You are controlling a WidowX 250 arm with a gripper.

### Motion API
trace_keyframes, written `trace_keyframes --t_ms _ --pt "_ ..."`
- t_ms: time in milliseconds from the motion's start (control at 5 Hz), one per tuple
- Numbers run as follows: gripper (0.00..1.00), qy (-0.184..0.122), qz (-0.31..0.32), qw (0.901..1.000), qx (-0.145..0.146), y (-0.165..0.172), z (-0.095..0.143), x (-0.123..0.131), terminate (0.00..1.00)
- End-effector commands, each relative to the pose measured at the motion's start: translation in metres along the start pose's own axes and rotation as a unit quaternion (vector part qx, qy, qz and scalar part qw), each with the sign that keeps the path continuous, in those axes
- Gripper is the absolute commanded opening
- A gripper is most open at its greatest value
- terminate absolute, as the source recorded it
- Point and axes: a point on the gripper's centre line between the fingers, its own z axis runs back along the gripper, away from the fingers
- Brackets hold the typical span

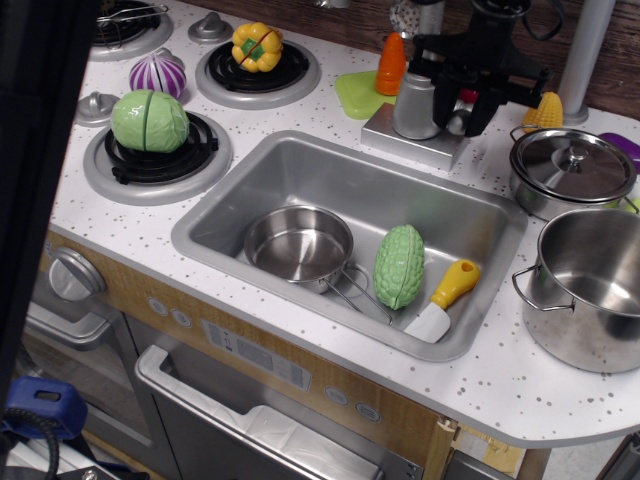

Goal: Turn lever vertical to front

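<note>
The lever (pixel 462 112) juts from the side of the grey faucet body (pixel 415 105), and at this moment only its rounded hub and a short stub show, directly under the black gripper (pixel 468 98), whose fingers hang down on either side of it. Whether the pads are already pressed onto the rod or stand a little apart from it I cannot tell; the black housing hides the contact. To do this step well, the fingers should straddle the rod close to its free end rather than at the hub, so the turn gets leverage, and the wrist should sweep in an arc centred on the hub, toward the sink (pixel 300 160) in front of the gripper, rather than pull straight. A straight pull would likely slip off the slim rod or strain the faucet base (pixel 400 138). Beside the gripper, on its far side from the faucet body, a red toy and a corn cob (pixel 545 110) stand near; the lidded pot (pixel 570 170) sits nearer the counter's front edge, so the arc should stay tight.
</note>
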Motion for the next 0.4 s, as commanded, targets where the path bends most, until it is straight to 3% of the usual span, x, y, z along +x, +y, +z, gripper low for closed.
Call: trace_keyframes --t_ms 0,200 --pt "0.0 -0.026 0.003 0.9991 -0.032 -0.0067 0.025 0.0024 0.0" --pt "0.0 -0.025 0.004 0.999 -0.036 -0.0087 0.0178 0.0002 0.0"
